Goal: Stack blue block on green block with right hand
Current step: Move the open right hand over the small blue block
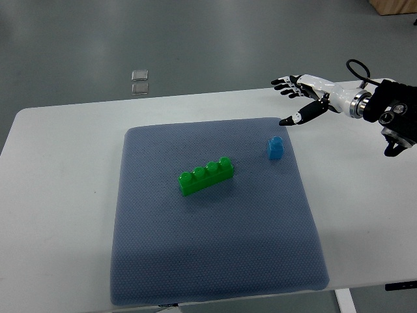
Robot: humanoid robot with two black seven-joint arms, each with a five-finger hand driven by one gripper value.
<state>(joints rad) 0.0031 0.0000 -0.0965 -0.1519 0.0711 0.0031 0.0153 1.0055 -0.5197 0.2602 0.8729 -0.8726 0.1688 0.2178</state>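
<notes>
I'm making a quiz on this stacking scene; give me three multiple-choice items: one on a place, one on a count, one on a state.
1. Where is the blue block?
A. on the green block
B. on the mat, apart from the green block
C. in the hand

2. How many studs top the green block?
A. two
B. four
C. six

3. The right hand is:
A. open, holding nothing
B. gripping the blue block
C. flat on the mat

Answers: 1 B, it stands alone on the grey mat; 2 B, four in a row; 3 A, fingers spread above the table.

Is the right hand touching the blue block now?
Apart. The top view shows the right hand open, up and right of the blue block, with bare mat between them.
</notes>
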